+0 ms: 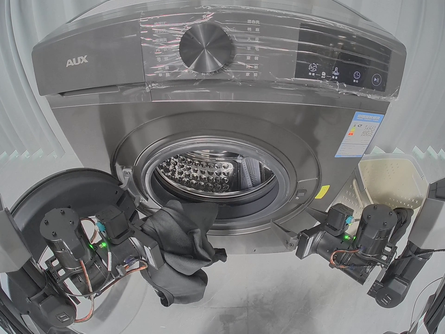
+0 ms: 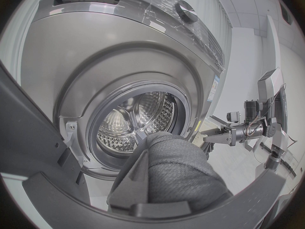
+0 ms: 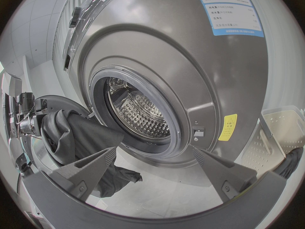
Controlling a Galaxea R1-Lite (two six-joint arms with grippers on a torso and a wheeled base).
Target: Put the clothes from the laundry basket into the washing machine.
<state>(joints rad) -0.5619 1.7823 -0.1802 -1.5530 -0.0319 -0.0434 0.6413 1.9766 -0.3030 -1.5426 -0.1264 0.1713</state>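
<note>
A dark grey garment (image 1: 185,237) is gripped by the left pincer (image 1: 155,251) at the lower rim of the washing machine's (image 1: 259,117) open drum (image 1: 204,170). The right pincer (image 1: 296,228) is held open near the laundry basket (image 1: 394,182), where a dark item (image 3: 290,163), possibly clothing, is seen.

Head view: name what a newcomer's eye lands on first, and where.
The big grey metal washing machine fills the middle, its round door open on a shiny perforated steel drum. At the opening's lower left, the left gripper holds a crumpled dark grey garment; a white perforated plastic basket stands at the machine's right.
</note>
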